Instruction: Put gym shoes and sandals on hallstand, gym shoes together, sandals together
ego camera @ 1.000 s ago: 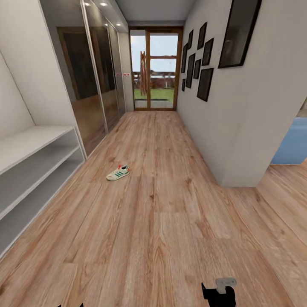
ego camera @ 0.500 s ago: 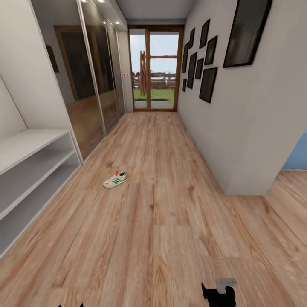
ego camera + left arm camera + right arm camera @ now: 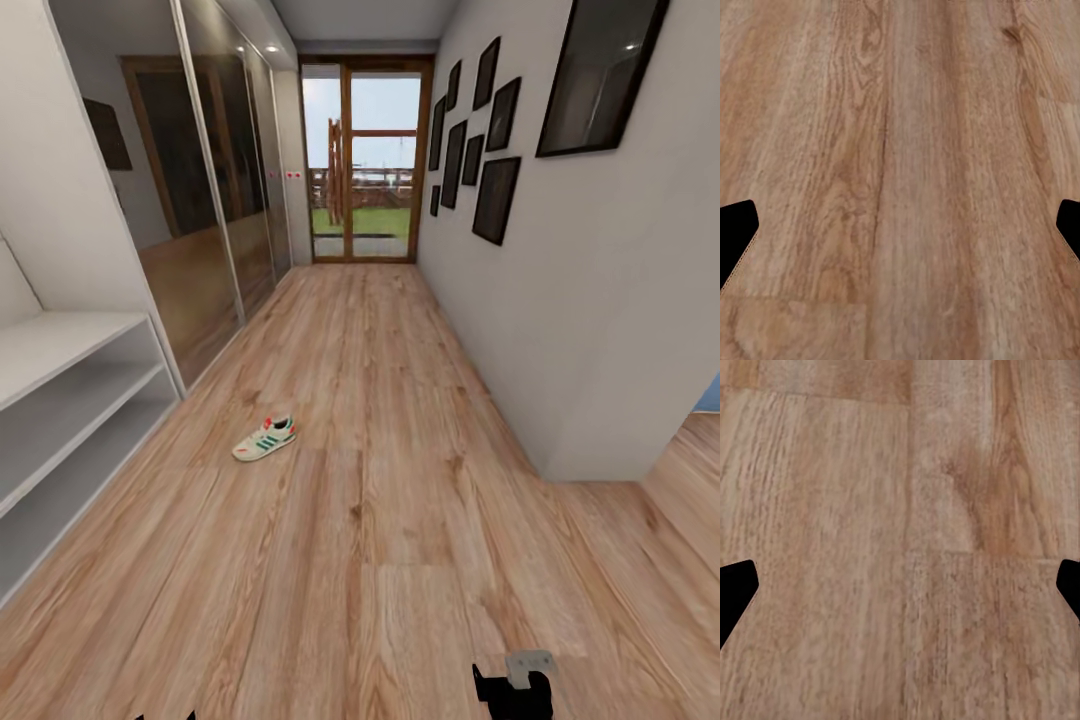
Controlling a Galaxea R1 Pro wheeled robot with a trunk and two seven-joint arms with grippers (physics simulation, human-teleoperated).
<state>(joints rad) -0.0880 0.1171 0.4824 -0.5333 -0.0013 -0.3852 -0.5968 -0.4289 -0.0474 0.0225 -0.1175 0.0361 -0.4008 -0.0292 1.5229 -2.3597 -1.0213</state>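
One sneaker [image 3: 265, 439] lying alone on the corridor floor [image 3: 400, 520], white shelf unit [image 3: 70, 400] nearby, left tool [image 3: 900, 232] and right tool [image 3: 900, 592] both spread wide, empty

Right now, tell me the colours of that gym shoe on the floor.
The gym shoe is cream-white with green side stripes and a red-orange heel tab, best seen in the head view.

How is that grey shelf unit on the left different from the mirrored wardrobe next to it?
The shelf unit is low and open-fronted, with two bare slots; the mirrored wardrobe reaches up to the ceiling and is closed. The shelf unit is matt light grey, while the wardrobe's panels are glossy and reflect the corridor. The shelf unit is nearer the camera, the wardrobe farther down the corridor. Both stand on the wooden floor along the left wall.
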